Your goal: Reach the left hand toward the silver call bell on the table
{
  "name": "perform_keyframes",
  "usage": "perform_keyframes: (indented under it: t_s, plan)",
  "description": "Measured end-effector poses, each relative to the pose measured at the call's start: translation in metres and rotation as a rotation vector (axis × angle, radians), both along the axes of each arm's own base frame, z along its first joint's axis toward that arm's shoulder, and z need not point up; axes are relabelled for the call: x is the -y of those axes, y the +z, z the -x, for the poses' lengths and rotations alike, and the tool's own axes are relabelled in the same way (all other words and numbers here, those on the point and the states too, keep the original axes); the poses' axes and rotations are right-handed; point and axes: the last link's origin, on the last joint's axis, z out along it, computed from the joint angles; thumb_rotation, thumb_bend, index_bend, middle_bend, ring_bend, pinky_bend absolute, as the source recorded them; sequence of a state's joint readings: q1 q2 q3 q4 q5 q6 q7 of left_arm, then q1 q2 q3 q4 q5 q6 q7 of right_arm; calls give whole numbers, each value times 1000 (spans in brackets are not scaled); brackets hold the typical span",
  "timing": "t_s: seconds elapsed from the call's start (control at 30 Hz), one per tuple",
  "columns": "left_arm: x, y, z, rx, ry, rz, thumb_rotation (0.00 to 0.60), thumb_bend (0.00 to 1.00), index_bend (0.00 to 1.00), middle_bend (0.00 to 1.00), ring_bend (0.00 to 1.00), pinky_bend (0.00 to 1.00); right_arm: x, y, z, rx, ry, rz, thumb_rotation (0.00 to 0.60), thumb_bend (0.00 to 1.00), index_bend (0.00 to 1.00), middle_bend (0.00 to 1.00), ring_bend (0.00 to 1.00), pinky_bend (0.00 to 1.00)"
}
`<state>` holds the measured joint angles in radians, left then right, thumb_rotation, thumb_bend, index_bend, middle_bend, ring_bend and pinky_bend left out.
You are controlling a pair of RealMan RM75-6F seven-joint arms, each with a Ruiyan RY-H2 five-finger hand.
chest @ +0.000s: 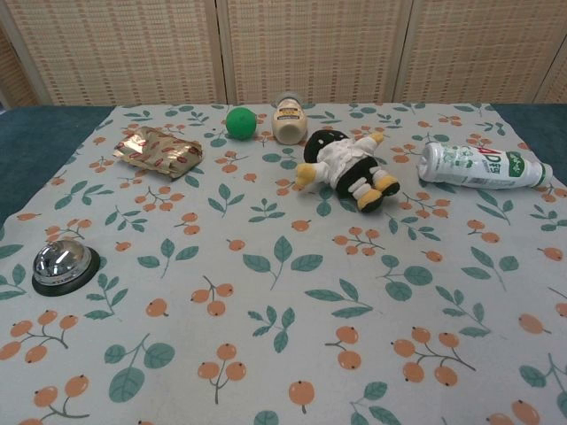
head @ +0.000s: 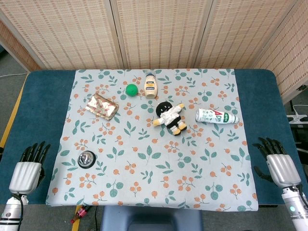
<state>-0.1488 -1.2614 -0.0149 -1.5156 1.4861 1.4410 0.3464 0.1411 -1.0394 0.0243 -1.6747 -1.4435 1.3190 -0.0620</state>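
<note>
The silver call bell (head: 86, 159) stands at the lower left of the frame on the flowered cloth (head: 154, 187). The left robot hand (head: 29, 168) rests near it, fingers apart, holding nothing. The right robot hand (head: 278, 166) is also empty, fingers apart.

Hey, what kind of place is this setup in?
Probably an indoor robot test station, not a home: a table under a leaf-print cloth, woven screen panels behind, and unrelated props laid out, such as a call bell, plush doll and green ball.
</note>
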Motion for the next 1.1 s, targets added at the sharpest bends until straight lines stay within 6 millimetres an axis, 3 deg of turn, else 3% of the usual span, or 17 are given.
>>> perform_keyframes:
  t_s: [0.3, 0.47, 0.7, 0.93, 1.1]
  plan:
    - [1, -3, -3, 2, -22, -25, 600, 985, 0, 0, 0, 114, -2, 0, 0, -3, 4, 7, 600, 272, 196, 65, 0, 54]
    - [0, -14, -6, 53, -29, 14, 600, 1000, 0, 0, 0, 99, -2, -1, -1, -2, 2, 17, 600, 272, 197, 65, 0, 54]
    - [-8, -51, -17, 165, -59, 44, 600, 1000, 0, 0, 0, 88, -3, -1, 0, -6, 0, 7, 600, 271, 197, 65, 0, 54]
    - [-32, -102, -28, 235, -89, 97, 600, 1000, 0, 0, 0, 83, -1, -3, 1, -11, -8, -9, 600, 271, 197, 65, 0, 54]
    - [-38, -129, -32, 260, -99, 145, 600, 1000, 0, 0, 0, 81, -1, -4, 1, -13, -10, -34, 600, 272, 197, 65, 0, 54]
